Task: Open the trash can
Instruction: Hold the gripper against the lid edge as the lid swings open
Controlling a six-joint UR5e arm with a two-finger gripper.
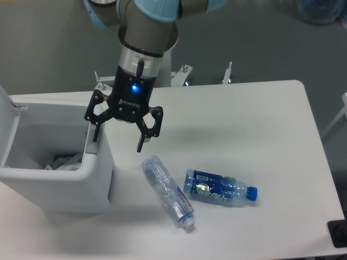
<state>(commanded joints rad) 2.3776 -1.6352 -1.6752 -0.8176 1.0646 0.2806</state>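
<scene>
The trash can (100,162) is a large white boxy bin at the table's left edge. Its lid (8,116) stands raised at the far left, and the inside shows with crumpled waste at the bottom. My gripper (118,142) hangs open above the bin's right wall. One finger (96,132) is just over the rim and the other finger (141,142) is outside it over the table. It holds nothing.
A clear empty plastic bottle (167,190) lies on the white table (244,135) right of the bin. A blue-labelled bottle with a blue cap (219,188) lies beside it. A dark object (338,234) sits at the table's lower right corner.
</scene>
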